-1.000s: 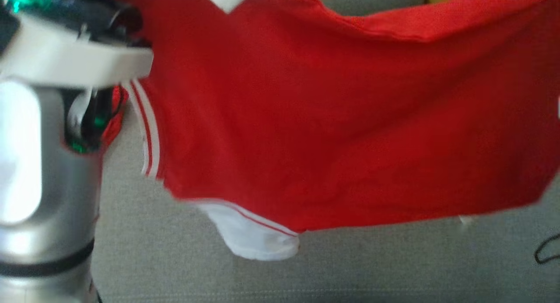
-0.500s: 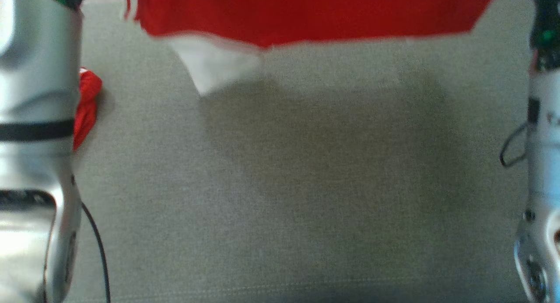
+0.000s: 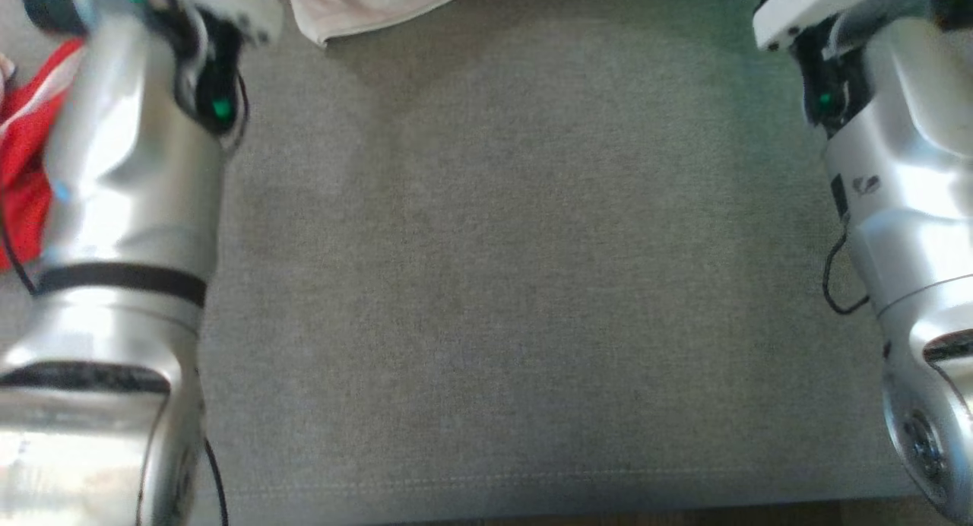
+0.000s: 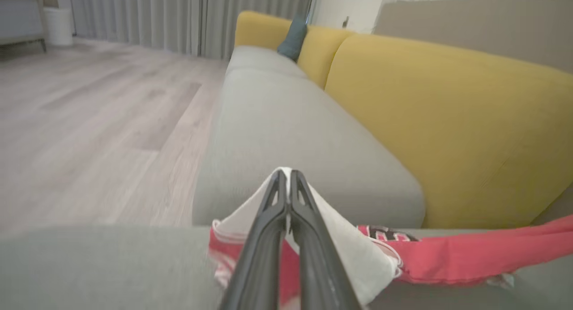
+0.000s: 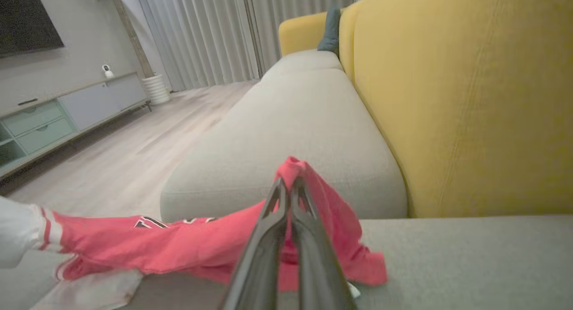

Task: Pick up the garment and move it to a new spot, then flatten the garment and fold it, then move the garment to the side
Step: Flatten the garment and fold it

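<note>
Both our left gripper (image 4: pixel 287 175) and right gripper (image 5: pixel 288 184) clench the red-and-white fabric jersey (image 5: pixel 192 247), apparently strung between them at twelve o'clock over the grey woven sofa seat (image 3: pixel 517 245), so we ought to lower it level, pulling outward to land it flat.

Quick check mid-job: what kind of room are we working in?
Most likely a home living room: a grey-and-yellow sofa, a low cabinet along the wall, and floor-length curtains over a wood floor.

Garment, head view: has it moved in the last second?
Yes. The garment has gone up the view, away from the front seam near the bottom edge, which has barely shifted.
</note>
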You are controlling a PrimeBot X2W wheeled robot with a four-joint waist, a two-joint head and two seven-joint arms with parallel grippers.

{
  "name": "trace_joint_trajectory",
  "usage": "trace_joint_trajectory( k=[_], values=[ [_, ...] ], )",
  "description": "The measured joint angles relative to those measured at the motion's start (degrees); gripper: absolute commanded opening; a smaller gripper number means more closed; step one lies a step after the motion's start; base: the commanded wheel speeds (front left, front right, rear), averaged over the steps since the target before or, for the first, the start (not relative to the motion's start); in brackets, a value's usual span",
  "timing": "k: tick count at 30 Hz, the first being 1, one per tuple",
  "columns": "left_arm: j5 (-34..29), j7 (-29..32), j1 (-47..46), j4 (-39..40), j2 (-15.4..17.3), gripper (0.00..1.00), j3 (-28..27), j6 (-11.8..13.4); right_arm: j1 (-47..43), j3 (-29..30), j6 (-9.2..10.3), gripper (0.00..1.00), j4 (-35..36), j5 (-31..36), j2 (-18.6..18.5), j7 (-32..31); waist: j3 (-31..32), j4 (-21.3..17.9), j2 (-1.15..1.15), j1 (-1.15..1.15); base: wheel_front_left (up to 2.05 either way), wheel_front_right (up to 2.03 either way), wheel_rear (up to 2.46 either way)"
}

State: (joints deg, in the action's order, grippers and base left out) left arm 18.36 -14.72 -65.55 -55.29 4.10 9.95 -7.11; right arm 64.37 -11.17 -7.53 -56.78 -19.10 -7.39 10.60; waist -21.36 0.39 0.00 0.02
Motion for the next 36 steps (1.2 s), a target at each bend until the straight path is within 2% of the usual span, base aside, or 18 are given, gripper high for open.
trace_joint_trajectory(
  k=[7,13,19,26,36],
  values=[
    [1.80,0.01,6.37,-0.49,-1.02,0.00,-3.24,-0.01,-1.41,-1.45,0.00,0.00,-5.53,-3.05,1.46,2.65,-2.95,0.48,0.00,0.00,0.00,0.00,0.00],
    [3.15,0.01,16.84,6.38,-1.52,0.00,-6.32,-0.02,-11.26,-1.70,0.00,0.00,-3.79,-6.28,0.98,3.60,-0.73,0.61,0.00,-0.02,0.00,0.00,0.00],
    [4.00,0.01,33.14,17.61,-1.64,0.00,-6.41,-0.02,-25.79,0.21,0.00,0.00,6.23,-9.20,-0.21,3.61,3.50,0.56,0.00,-0.02,0.00,0.00,0.00],
    [4.67,0.05,53.88,30.55,-0.66,0.00,-7.79,0.16,-45.73,3.56,0.00,0.00,19.49,-8.49,-0.13,3.24,9.66,-0.18,0.01,-0.03,0.00,0.00,0.00],
    [5.22,11.73,76.13,53.90,0.52,0.00,-8.86,6.75,-64.92,9.92,0.00,0.00,40.43,-2.31,1.46,-10.53,17.24,-0.72,0.01,-0.03,0.00,0.00,0.00]
  ],
)
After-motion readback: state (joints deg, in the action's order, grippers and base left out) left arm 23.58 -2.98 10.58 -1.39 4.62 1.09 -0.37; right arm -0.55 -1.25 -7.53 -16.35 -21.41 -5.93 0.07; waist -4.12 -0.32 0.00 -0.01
